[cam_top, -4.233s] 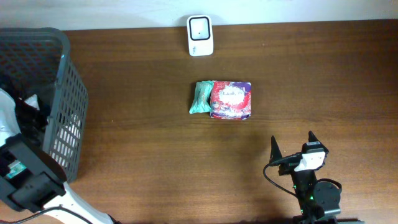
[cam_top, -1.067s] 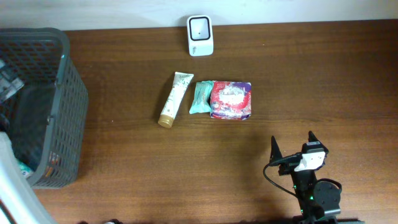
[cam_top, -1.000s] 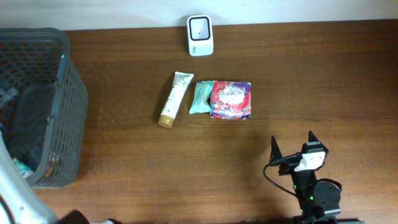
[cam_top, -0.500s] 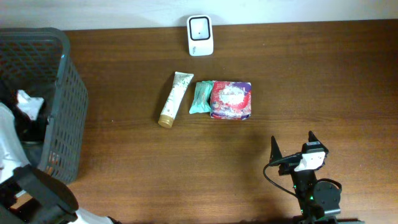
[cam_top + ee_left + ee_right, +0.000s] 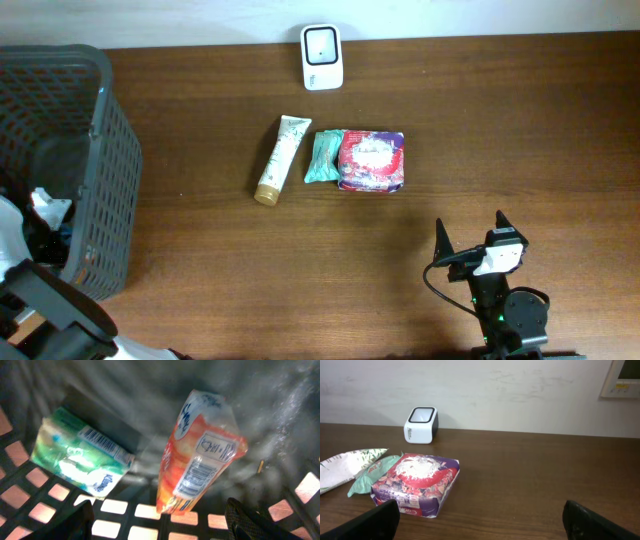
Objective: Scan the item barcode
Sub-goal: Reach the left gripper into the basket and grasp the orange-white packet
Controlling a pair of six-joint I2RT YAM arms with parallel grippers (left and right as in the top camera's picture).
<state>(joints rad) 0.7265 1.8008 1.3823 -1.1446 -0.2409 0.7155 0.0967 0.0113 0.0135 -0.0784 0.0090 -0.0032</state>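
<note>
Orange packet (image 5: 200, 460): barcode up, beside green packet (image 5: 80, 455) in grey basket (image 5: 110, 150)
Left gripper (image 5: 159, 512): fingers spread, grasping nothing
Right gripper (image 5: 470, 242): released, empty

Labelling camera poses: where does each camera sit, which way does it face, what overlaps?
Overhead: above the brown wooden table, facing down; left arm, right arm at the bottom edge.
Left wrist: inside the dark grey mesh basket, facing down at a green plastic packet and an orange packet; jaws in lower corners.
Right wrist: low over the table, facing the wall and white boxy barcode scanner; jaws in lower corners.
Shared: overhead and right wrist both show scanner and red-purple packet.
</note>
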